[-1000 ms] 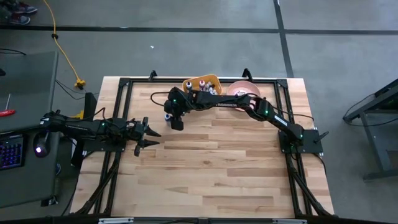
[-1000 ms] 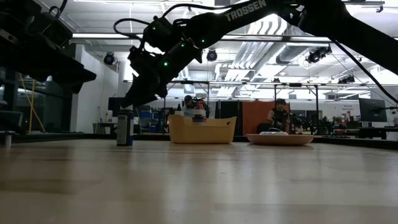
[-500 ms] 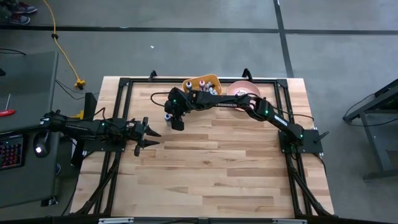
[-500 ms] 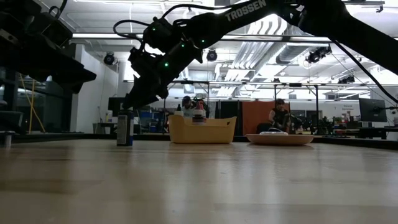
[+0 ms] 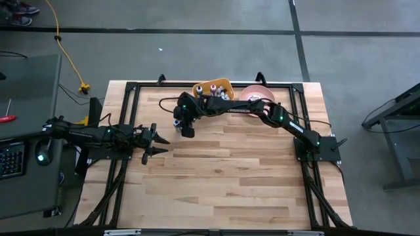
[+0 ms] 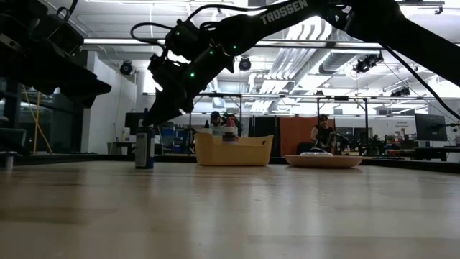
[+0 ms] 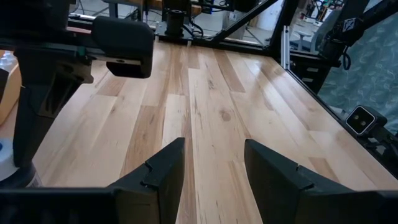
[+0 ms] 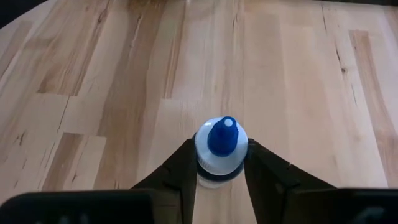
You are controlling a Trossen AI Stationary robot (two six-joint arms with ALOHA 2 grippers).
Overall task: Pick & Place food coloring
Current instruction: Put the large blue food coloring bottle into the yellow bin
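High view: the right gripper (image 5: 178, 123) reaches over a bottle (image 5: 176, 122) left of the bin (image 5: 213, 87); the left gripper (image 5: 159, 145) waits, fingers apart.

Low view: the bottle (image 6: 144, 150) stands upright on the table (image 6: 230, 208).

Right wrist view: the fingers (image 8: 180, 168) touch the blue-capped bottle (image 8: 221, 149) on both sides.

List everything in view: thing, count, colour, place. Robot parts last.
Bottle: one, white with blue cap, upright on the table, left of the bin, between the right gripper's fingers.
Bin: one, yellow, far edge of the table, holding several small bottles.
Plate: one, pink, right of the bin.
Table: one, light wood.
People: two, in the room behind the table.
Left gripper: jaws open, over the table's left side.
Right gripper: jaws around the bottle.
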